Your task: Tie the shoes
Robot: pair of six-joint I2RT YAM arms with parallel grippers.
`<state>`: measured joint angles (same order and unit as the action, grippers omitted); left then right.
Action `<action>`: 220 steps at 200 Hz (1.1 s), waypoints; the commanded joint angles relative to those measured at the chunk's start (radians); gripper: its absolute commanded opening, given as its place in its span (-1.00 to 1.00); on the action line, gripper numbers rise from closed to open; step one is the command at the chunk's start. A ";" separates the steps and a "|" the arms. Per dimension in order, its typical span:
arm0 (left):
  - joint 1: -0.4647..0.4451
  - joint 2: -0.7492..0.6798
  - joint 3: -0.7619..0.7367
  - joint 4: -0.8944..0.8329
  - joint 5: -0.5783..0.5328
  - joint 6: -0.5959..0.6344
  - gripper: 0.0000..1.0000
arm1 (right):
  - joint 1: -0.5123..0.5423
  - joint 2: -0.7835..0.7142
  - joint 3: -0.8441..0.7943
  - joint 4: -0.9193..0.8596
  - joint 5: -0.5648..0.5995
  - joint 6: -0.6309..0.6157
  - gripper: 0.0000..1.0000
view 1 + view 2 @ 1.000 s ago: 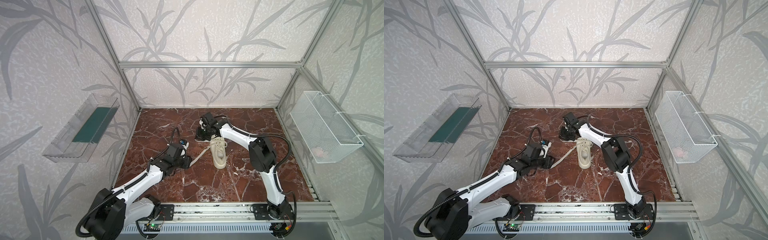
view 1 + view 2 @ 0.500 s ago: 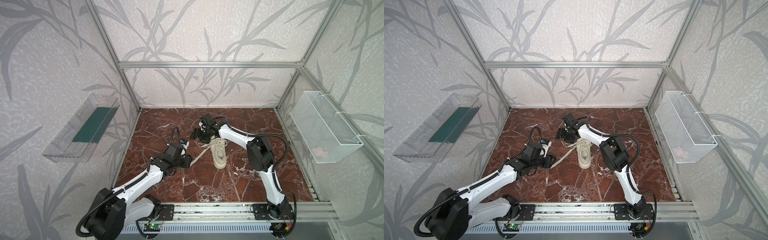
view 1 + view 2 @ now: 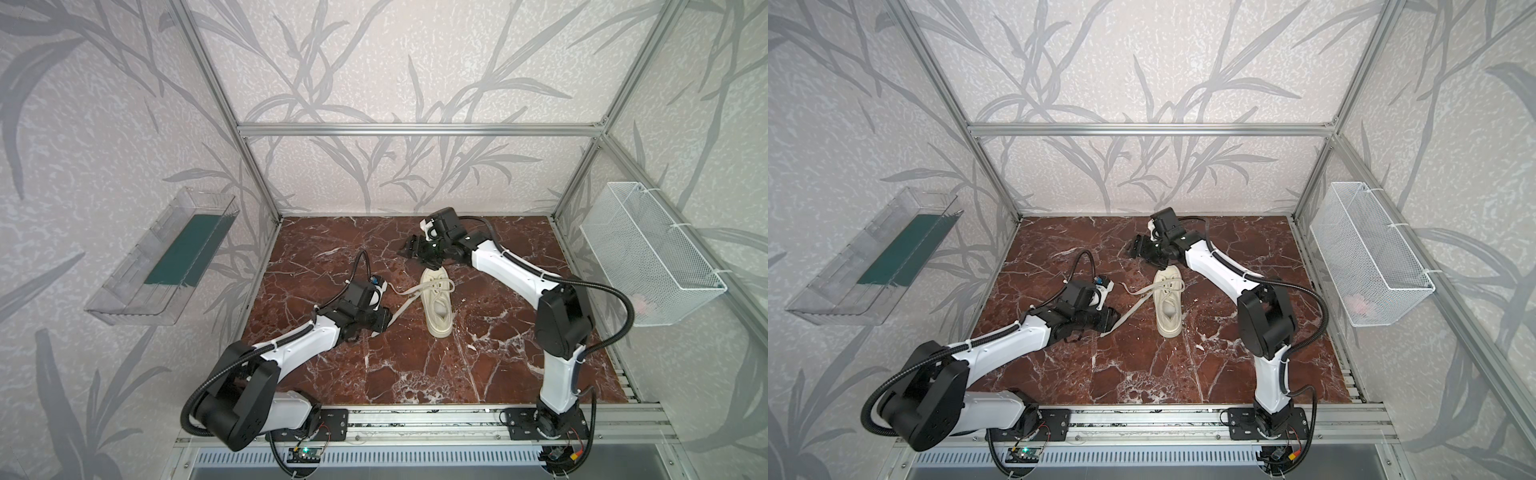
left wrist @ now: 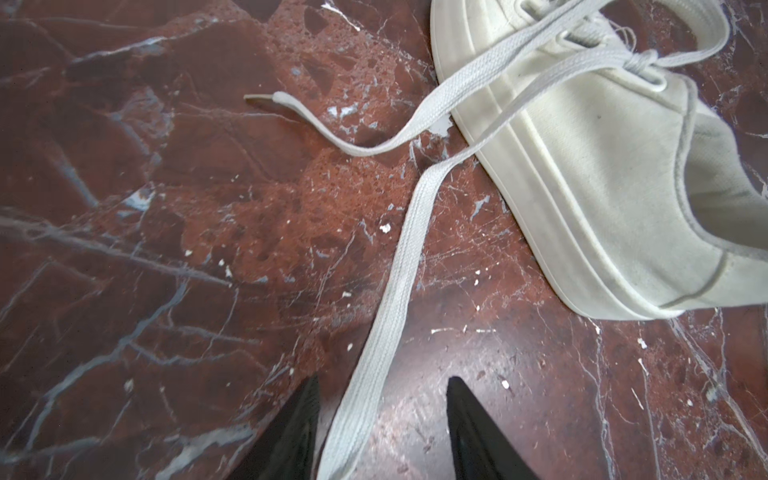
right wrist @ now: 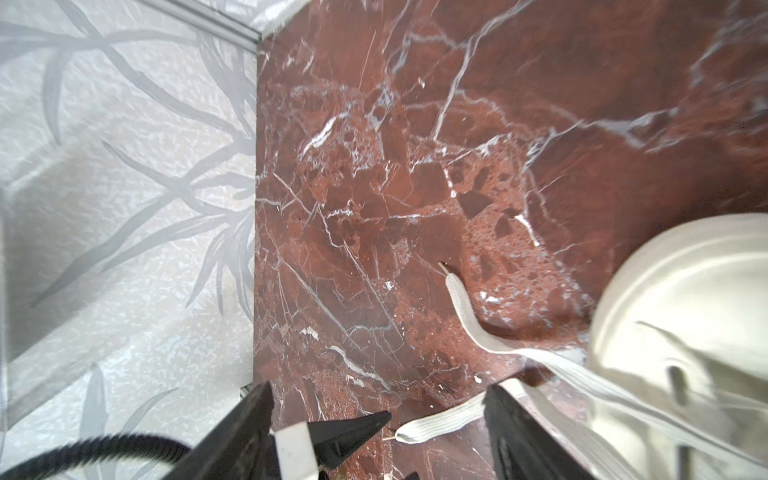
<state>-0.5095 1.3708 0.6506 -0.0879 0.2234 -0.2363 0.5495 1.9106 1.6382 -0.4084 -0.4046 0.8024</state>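
My right gripper [image 5: 378, 388] just sprang apart: lace end [image 5: 455, 291] lies loose by shoe [image 3: 438, 305]. Left gripper [image 4: 383, 380] apart, other lace [image 4: 411, 232] running between. Bow unmade; regrasp needed.

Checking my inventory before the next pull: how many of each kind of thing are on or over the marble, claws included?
Sneaker: 1
Lace ends: 2
Left claw, right claw: 2
Total: 5

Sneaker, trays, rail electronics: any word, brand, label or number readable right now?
None can be read.
The sneaker shows no brand or label in any view.
The circuit board on the front rail is too small to tell.
The wire basket and clear tray carry no lettering.
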 commanded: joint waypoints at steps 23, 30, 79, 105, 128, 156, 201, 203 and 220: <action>-0.010 0.152 0.131 0.061 0.062 0.029 0.00 | -0.124 -0.142 -0.172 -0.007 -0.041 -0.076 0.59; -0.011 0.175 0.147 0.063 0.066 0.029 0.00 | -0.141 -0.159 -0.194 -0.006 -0.047 -0.081 0.59; -0.037 0.314 0.253 0.079 0.073 0.051 -0.02 | -0.224 -0.255 -0.304 -0.003 -0.076 -0.118 0.59; -0.049 0.377 0.304 0.082 0.082 0.060 -0.04 | -0.269 -0.278 -0.341 0.006 -0.103 -0.122 0.59; -0.055 0.413 0.329 0.087 0.075 0.071 -0.04 | -0.300 -0.289 -0.351 -0.003 -0.122 -0.134 0.59; -0.065 0.443 0.341 0.106 0.044 0.103 -0.05 | -0.323 -0.298 -0.364 -0.005 -0.137 -0.148 0.59; -0.076 0.488 0.384 0.070 0.009 0.169 -0.05 | -0.335 -0.303 -0.386 -0.010 -0.158 -0.157 0.59; -0.078 0.488 0.385 0.071 0.007 0.172 -0.05 | -0.334 -0.303 -0.386 -0.010 -0.158 -0.158 0.59; -0.088 0.501 0.386 0.071 -0.022 0.192 -0.05 | -0.339 -0.308 -0.393 -0.010 -0.159 -0.159 0.59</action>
<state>-0.5804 1.8538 1.0119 -0.0040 0.2501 -0.1009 0.2192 1.6482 1.2587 -0.4110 -0.5407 0.6613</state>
